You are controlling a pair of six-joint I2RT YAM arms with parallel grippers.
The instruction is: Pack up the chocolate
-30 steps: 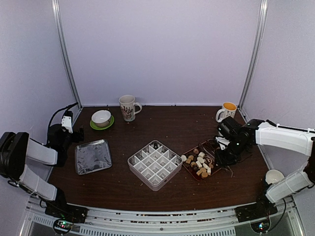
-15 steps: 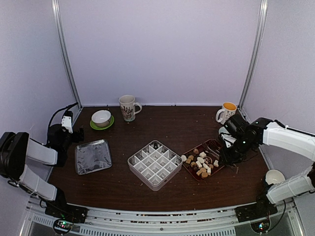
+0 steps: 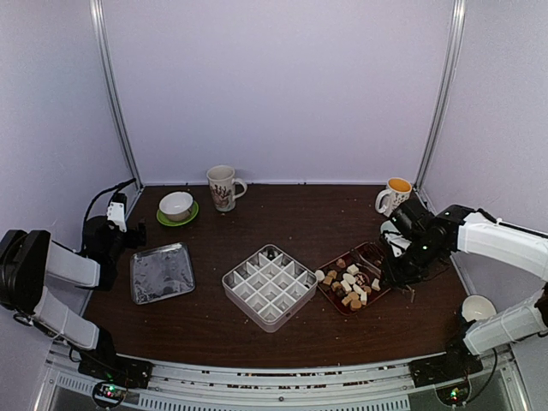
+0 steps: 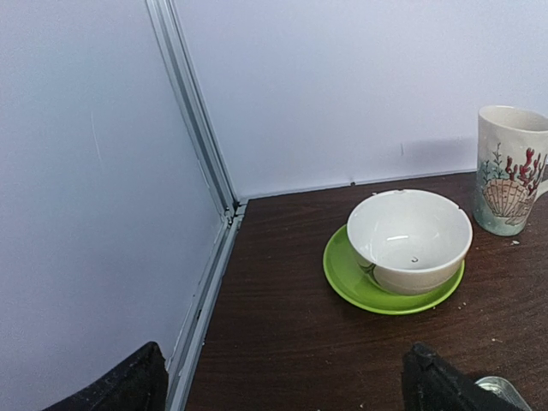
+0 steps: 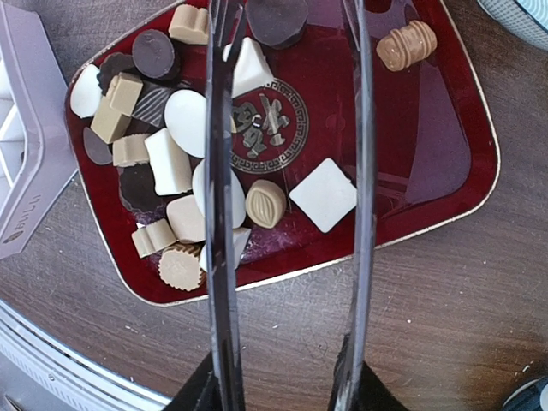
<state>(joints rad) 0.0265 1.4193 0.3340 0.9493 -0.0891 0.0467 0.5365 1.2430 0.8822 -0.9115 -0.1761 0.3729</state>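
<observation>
Chocolate [image 5: 169,163]: heaped on red tray [image 5: 445,128], beside white grid box [image 3: 271,286]. Right gripper [image 5: 278,390] clasping tongs [image 5: 218,257], arms parted above the pile; left gripper [image 4: 282,394] spread wide, off by the bowl [image 4: 409,238]. Advised: straddle one loose piece at the heap's edge and squeeze gently.

The left arm [image 3: 53,272] is made of pale grey-white shells joined by bulky black round joints. Just behind the left pincer [image 4: 282,390] sits a small white block [image 3: 117,212], and a thin black cable [image 3: 96,199] loops away from it. This pincer's fingers [image 4: 120,390] are matte black with a rough, grainy surface. The right arm [image 3: 501,241] has the same white shells and black joints, and the wrist behind the right pincer [image 5: 278,390] is black. Each black base [image 3: 111,372] carries a small green light [image 3: 107,396].
</observation>
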